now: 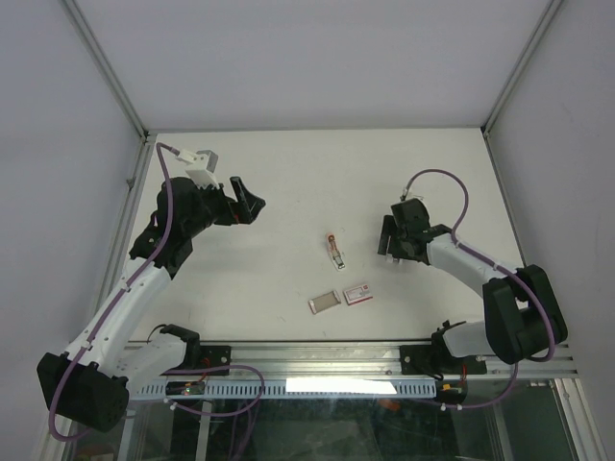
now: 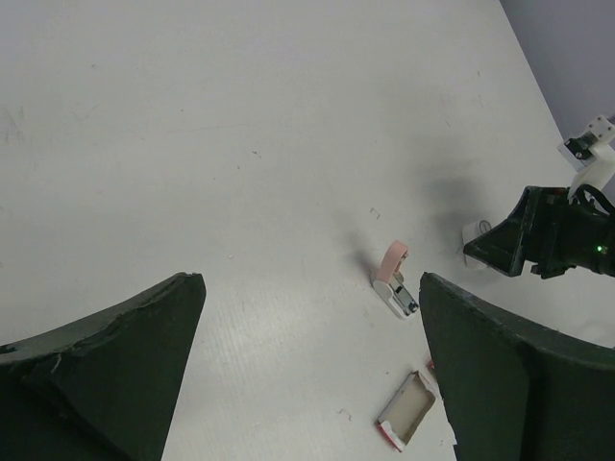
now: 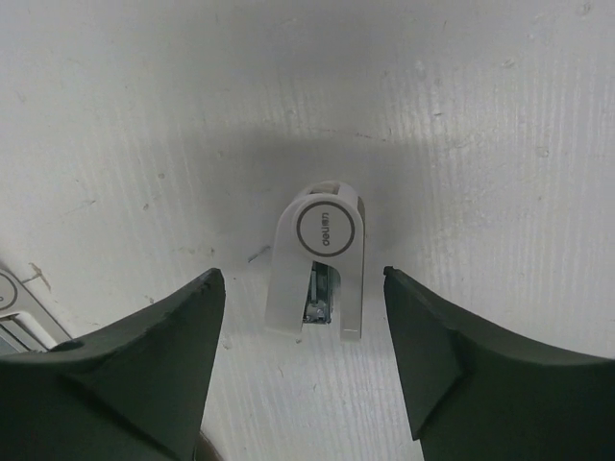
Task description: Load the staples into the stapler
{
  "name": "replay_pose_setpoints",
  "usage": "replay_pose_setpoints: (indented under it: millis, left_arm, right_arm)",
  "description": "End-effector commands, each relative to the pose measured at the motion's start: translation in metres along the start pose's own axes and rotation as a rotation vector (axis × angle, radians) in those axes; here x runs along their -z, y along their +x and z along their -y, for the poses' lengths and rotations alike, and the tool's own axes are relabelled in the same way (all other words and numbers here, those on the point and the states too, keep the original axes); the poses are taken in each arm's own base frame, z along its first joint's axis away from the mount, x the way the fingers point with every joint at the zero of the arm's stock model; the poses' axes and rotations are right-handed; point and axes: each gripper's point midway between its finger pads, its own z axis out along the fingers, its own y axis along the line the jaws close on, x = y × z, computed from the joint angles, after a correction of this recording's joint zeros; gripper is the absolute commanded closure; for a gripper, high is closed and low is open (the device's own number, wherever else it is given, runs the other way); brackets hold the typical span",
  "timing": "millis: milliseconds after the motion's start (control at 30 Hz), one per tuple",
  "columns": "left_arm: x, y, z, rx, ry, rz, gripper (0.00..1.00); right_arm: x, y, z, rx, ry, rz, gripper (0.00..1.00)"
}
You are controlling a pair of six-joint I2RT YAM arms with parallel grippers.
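Item, left claw [image 2: 312,288]: I am holding it spread to its widest above the white surface [image 1: 288,173], gripping nothing. Item, right claw [image 3: 302,279]: I am holding it parted around a small white piece [image 3: 317,259] bearing a round logo, with both fingers standing clear of it and nothing gripped. Item, stapler [image 1: 334,252]: pink and white, lying mid-surface between my two claws. Item, staples: too small to be making out. Their grey tray [image 1: 324,303] and red labelled box [image 1: 357,293] are lying side by side, just nearer my bases than the stapler.
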Motion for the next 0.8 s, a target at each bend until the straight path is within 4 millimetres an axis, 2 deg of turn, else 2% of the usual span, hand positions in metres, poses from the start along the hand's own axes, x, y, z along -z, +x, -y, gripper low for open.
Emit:
replay_pose_setpoints:
  millis: [0,100,200,267,400,500,600,767]
  left_arm:
    - [0.0,-0.01,-0.002,-0.026,-0.008,0.042,0.01]
    - [0.0,-0.009,0.004,-0.02,0.03,0.038,0.01]
    - [-0.004,-0.002,0.03,0.037,0.174,0.03,0.04]
    - [-0.014,0.016,0.056,0.073,0.266,0.004,0.07]
    - [-0.044,0.058,0.109,-0.007,0.359,-0.073,0.07]
    - [-0.064,0.079,0.132,-0.089,0.458,-0.101,0.08]
    - [-0.088,0.104,0.135,-0.167,0.494,-0.122,0.08]
    - [-0.124,0.137,0.126,-0.191,0.501,-0.148,0.07]
  right_arm:
    - [0.013,-0.031,-0.002,-0.032,-0.003,0.091,0.29]
    - [0.024,-0.039,-0.005,-0.023,-0.035,0.125,0.29]
    - [0.043,-0.05,-0.016,-0.013,-0.119,0.178,0.29]
    - [0.055,-0.053,-0.026,-0.008,-0.189,0.206,0.29]
    - [0.078,-0.055,-0.05,0.007,-0.365,0.248,0.29]
    - [0.093,-0.054,-0.061,0.03,-0.46,0.288,0.28]
    - [0.105,-0.049,-0.068,0.057,-0.545,0.319,0.28]
    - [0.124,-0.041,-0.08,0.079,-0.665,0.343,0.27]
